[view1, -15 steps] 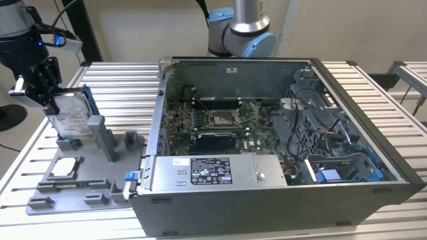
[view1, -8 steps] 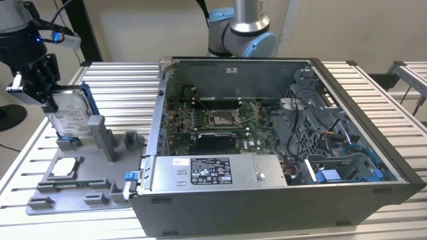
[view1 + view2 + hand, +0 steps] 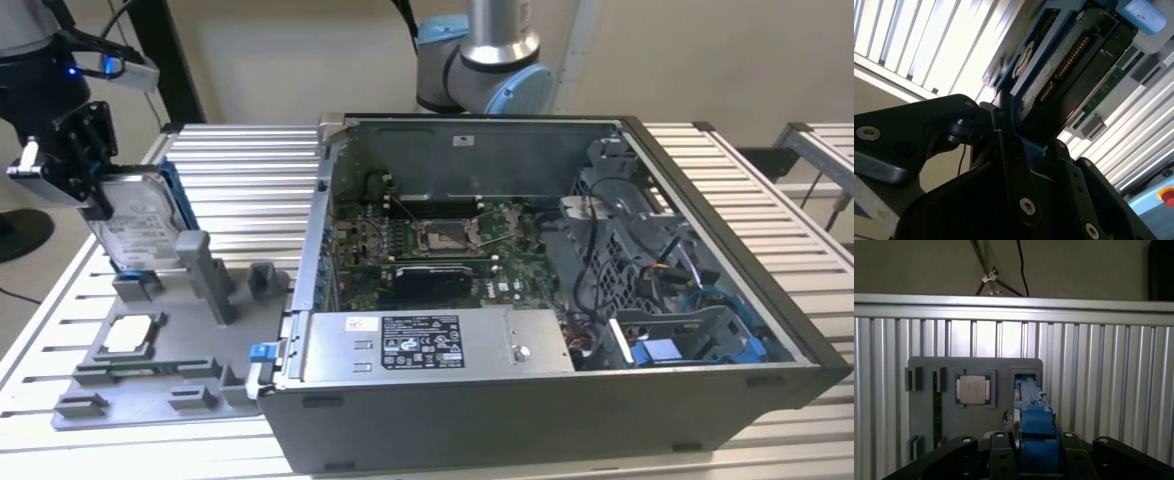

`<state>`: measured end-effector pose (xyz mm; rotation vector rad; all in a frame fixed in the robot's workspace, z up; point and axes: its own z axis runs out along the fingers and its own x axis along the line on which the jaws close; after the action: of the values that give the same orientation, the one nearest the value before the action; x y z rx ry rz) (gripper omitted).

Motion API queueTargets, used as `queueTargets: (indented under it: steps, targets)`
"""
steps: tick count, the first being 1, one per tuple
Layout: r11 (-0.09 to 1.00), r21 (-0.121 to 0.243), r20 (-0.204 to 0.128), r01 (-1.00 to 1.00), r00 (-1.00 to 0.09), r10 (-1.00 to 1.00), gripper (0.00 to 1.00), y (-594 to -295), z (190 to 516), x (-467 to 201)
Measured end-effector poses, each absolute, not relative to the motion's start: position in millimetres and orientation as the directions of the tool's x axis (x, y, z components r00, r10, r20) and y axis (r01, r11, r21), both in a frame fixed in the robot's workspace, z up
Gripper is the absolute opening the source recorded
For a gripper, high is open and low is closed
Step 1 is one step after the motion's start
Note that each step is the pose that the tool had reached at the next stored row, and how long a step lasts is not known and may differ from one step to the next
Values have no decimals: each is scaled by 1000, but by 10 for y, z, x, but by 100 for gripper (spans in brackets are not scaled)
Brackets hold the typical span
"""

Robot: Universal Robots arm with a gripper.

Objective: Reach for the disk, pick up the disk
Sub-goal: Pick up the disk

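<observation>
While the gripper (image 3: 96, 205) hangs over the far part of the table (image 3: 240, 160) at the exterior view's left, it is closed on the disk (image 3: 140, 230). The disk stands upright on its narrow edge, with the white label facing the exterior camera and the blue bracket around its border. The gripper takes it from above, at the upper left corner, so most of the disk's body hangs below the hand.

In the first wrist view the black fingers (image 3: 1002, 456) sit on both sides of the disk (image 3: 1036, 420), touching its blue bracket. The second wrist view shows the disk (image 3: 1054, 70) reaching away from the gripper (image 3: 1019, 145), with its connector side visible.

The disk's lower edge is at a slot in the far end of a grey tray (image 3: 160, 390); I cannot tell whether it touches the slot. A small square chip (image 3: 127, 333) lies flat in the tray, nearer than the disk. An open computer case (image 3: 534, 420) stands to the tray's right, apart from the gripper.
</observation>
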<state>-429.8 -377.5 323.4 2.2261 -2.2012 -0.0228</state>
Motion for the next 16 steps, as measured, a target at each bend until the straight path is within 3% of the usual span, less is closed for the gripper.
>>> queueTargets:
  steps: [16]
  targets:
    - [-11, 18, -3, -1000, 11, -1000, 0, -3775, 3408, -4298]
